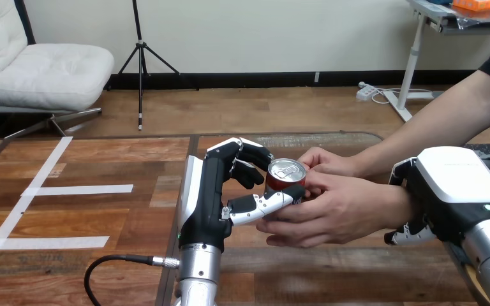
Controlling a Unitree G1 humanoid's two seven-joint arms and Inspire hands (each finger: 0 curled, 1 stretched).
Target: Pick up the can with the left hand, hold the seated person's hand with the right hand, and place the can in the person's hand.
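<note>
Two hands grip: left hand (210,191) curls round the can (286,173); right hand (453,185) clasps the person's wrist (398,205).

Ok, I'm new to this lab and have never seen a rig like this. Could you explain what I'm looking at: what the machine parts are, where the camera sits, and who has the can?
This picture comes from a camera on a humanoid robot's head, looking forward and down over a wooden table. The two black-and-white machine parts are the robot's own hands.

Its left hand has its fingers and thumb curled round a red can, which it holds upright.

A person reaches in from the right. The person's nearer hand is cupped beside and under the can, and the person's farther hand is behind it.

The robot's right hand is clasped round the person's wrist.

Strips of white tape lie on the table.
</note>
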